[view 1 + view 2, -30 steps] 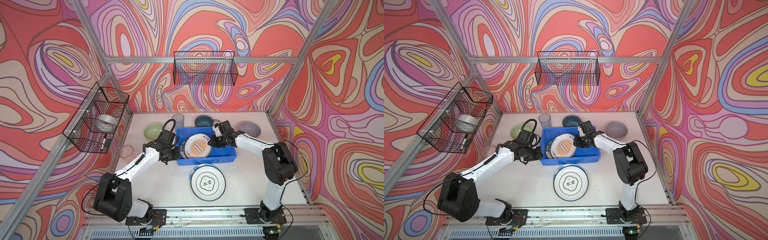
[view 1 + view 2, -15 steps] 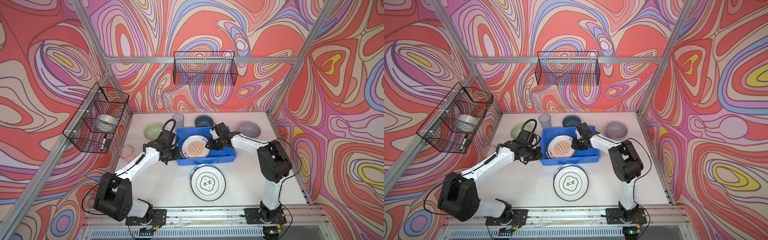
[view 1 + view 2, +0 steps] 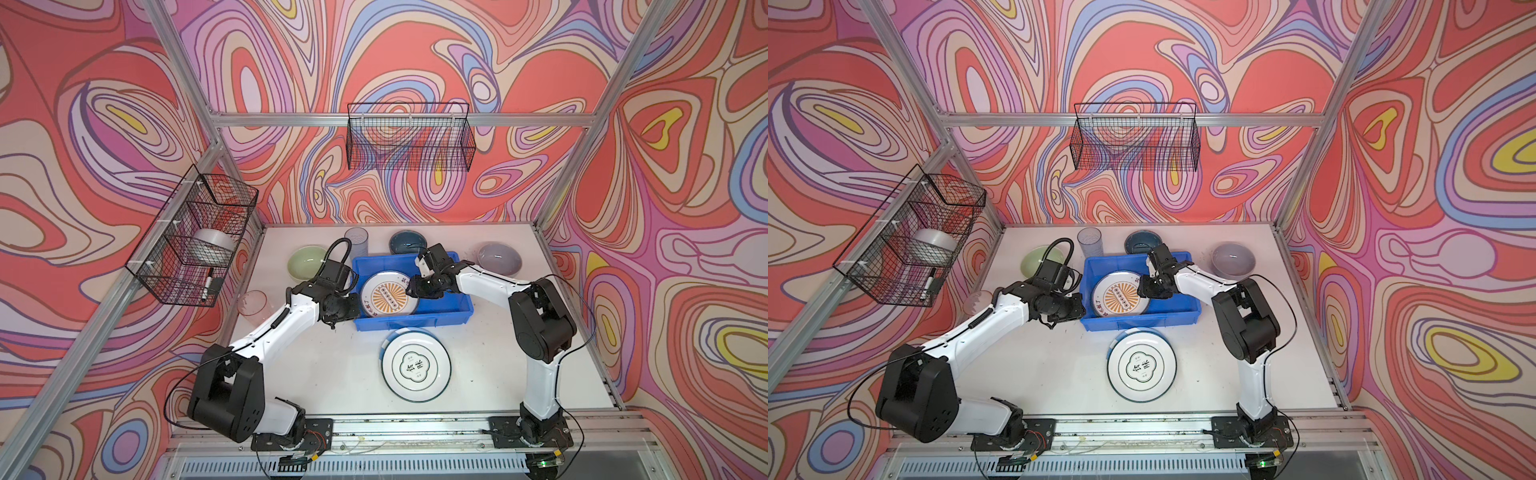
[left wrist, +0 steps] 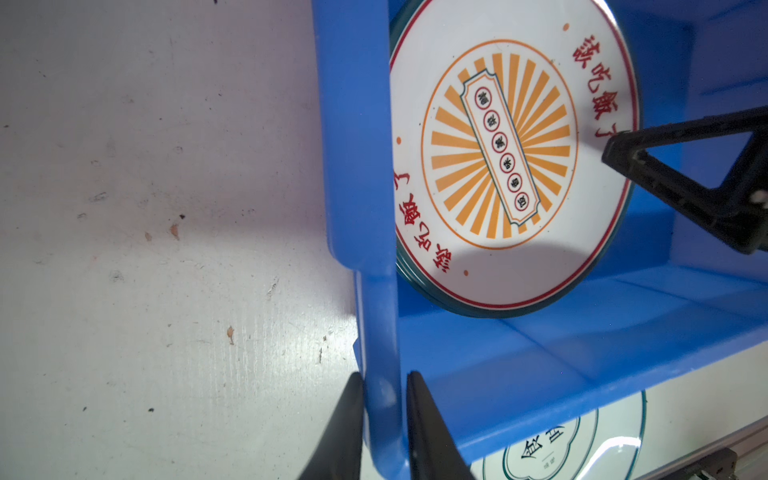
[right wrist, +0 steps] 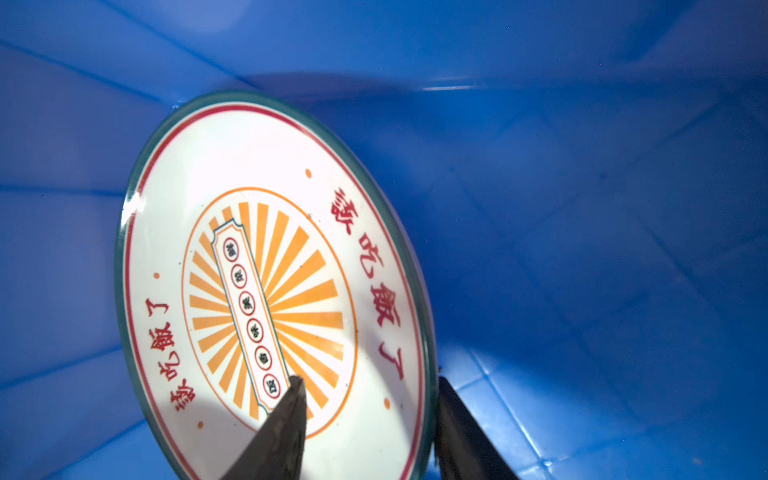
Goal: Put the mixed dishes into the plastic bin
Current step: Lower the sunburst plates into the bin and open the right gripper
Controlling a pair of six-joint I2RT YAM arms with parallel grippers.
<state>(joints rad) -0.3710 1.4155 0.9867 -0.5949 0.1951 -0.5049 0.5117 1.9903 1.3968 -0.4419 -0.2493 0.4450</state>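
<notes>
The blue plastic bin [image 3: 415,322] [image 3: 1142,321] stands mid-table. An orange-rayed plate [image 3: 384,297] [image 3: 1117,297] lies tilted inside it, leaning toward the left wall. My right gripper [image 3: 417,286] [image 5: 368,380] is open astride that plate's [image 5: 257,249] right edge, one finger over its face, the other outside the rim. My left gripper [image 3: 353,309] [image 4: 384,376] is shut on the bin's left rim [image 4: 357,166]. On the table stand a green-rimmed plate [image 3: 417,368], pale green bowl [image 3: 305,262], dark blue bowl [image 3: 408,242], lavender bowl [image 3: 498,258], bluish tumbler [image 3: 357,241] and pink tumbler [image 3: 253,305].
A black wire basket [image 3: 409,137] hangs on the back wall. Another wire basket [image 3: 195,232] on the left wall holds a white round thing [image 3: 212,245]. The green-rimmed plate touches the bin's front wall. Aluminium posts frame the table's corners.
My right gripper has moved left and down with the orange plate, set it lower into the bin and opened its jaws. The left gripper has kept its hold on the bin's rim.
</notes>
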